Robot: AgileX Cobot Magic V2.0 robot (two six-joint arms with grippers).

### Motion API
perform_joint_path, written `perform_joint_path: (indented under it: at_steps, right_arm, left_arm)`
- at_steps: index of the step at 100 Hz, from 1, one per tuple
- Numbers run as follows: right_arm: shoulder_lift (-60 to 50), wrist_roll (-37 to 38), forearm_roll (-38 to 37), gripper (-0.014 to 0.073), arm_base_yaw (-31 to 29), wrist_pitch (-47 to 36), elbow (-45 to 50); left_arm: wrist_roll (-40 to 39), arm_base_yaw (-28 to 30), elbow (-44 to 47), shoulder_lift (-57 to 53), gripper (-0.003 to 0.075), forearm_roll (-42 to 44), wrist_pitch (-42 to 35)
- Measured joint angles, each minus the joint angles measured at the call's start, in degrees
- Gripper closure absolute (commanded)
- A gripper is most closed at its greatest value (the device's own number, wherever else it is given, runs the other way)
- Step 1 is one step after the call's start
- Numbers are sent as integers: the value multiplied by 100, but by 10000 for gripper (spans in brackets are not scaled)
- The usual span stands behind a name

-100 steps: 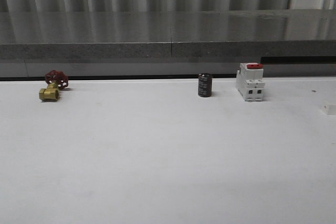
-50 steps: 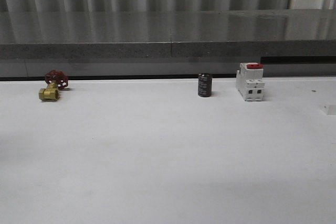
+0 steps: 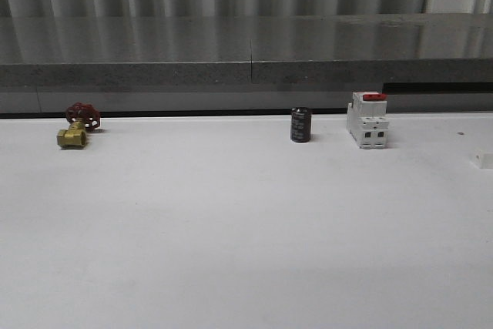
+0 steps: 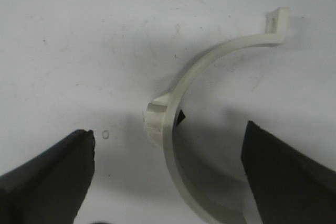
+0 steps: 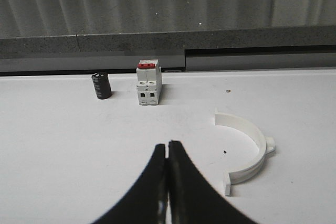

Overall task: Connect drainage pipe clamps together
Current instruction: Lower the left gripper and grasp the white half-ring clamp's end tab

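Note:
One white half-ring drainage pipe clamp (image 4: 210,61) lies flat on the white table under my left gripper (image 4: 169,140). That gripper is open, with a dark finger on each side of the arc and not touching it. The clamp's outer lug (image 4: 156,119) sits between the fingers and an end tab (image 4: 277,24) points away. The other clamp half (image 5: 248,170) lies on the table just right of my right gripper (image 5: 168,144). That gripper is shut on nothing and is clear of the clamp.
Along the table's back edge stand a brass valve with a red handwheel (image 3: 77,127), a black cylinder (image 3: 300,125) and a white switch with a red top (image 3: 367,119). A small white piece (image 3: 483,158) shows at the right edge. A grey ledge runs behind.

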Motion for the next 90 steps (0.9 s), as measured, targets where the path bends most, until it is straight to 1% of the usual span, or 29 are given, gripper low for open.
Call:
perform_joint_path:
  at_steps: [13,38,45,52,67,90]
  right_arm:
    - [0,0,0,661,0,0,0]
    - [0,0,0,661,0,0,0]
    - [0,0,0,661,0,0,0]
    - [0,0,0,661,0,0,0]
    - [0,0,0,661,0,0,0]
    - [0,0,0,661,0,0,0]
  left_arm:
    - [41,0,-135,324,155,-26,-111]
    - [176,0,-180,521,155,-26,-244]
    - [176,3,-180,545,167,-26,-259]
    - [199,3,-180,556,224,-26,-272]
    - [234,3,-180,568,411,-26,-278]
    - [258,3,-215,617,655,-26,-260]
